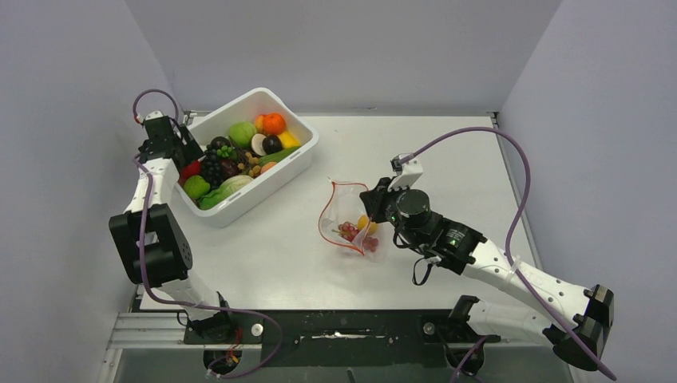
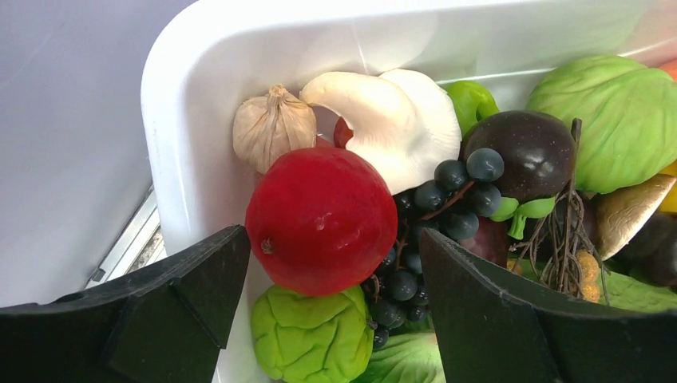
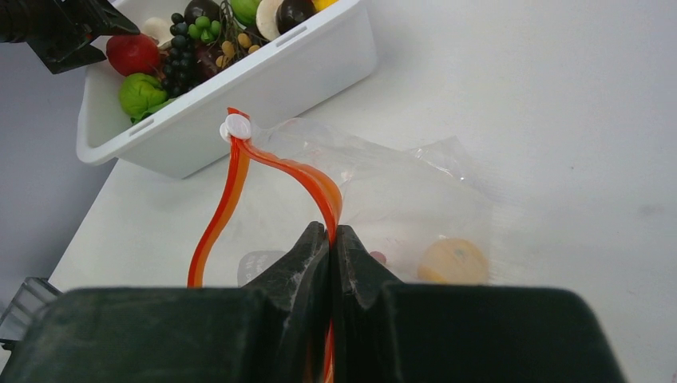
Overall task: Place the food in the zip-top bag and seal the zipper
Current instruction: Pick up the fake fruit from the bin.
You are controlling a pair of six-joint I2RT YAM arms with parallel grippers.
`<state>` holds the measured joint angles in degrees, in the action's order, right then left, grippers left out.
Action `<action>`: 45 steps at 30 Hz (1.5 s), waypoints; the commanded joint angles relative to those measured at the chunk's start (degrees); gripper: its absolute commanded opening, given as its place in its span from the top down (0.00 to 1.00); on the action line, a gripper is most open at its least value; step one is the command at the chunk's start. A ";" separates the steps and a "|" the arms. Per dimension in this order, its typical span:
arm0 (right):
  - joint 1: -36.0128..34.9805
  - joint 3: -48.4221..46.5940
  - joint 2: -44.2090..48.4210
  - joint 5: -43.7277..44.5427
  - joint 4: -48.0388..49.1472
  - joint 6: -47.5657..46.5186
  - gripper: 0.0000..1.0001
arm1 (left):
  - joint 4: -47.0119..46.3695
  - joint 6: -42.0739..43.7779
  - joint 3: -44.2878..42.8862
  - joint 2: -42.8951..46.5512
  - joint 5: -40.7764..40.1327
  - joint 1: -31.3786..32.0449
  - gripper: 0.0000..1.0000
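No readable text, no labels, no brands, no numbers or signs in any view, none legible on the white bin or the zip-top bag — plain surfaces only.

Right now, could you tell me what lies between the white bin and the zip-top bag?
Nothing: bare table separates the white bin from the zip-top bag, as the top view shows.

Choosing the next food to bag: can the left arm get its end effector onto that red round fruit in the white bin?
Probably yes. The open left end effector frames the red fruit, which lies on top, uncovered. The bin wall and grapes beside it may crowd the grasp.
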<state>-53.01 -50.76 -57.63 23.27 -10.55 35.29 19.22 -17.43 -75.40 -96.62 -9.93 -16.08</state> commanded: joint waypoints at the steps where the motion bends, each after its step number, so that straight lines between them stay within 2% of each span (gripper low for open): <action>1: 0.63 -3.51 0.67 2.32 2.80 -2.04 1.00 | -2.34 0.51 -2.93 -1.24 1.30 -1.91 0.21; 20: 0.63 -3.03 1.59 2.06 3.31 -0.92 1.00 | 1.00 -0.67 -5.58 -5.87 1.41 0.00 0.22; 29: 0.64 -2.76 2.67 2.32 3.02 -0.84 1.00 | 1.87 0.10 -5.30 -5.37 0.02 1.13 0.40; 40: 0.63 -2.59 3.47 2.12 2.70 -0.48 1.00 | 2.46 0.03 -5.53 -2.09 -1.78 3.51 0.50; 45: 0.65 -2.07 3.98 2.40 2.42 -0.12 1.00 | 2.79 -0.06 -5.20 0.65 -3.30 4.95 0.51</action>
<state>-52.80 -51.51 -55.57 23.81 -10.85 34.63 21.89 -17.34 -79.48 -100.90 -13.32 -12.88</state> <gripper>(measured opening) 0.032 0.600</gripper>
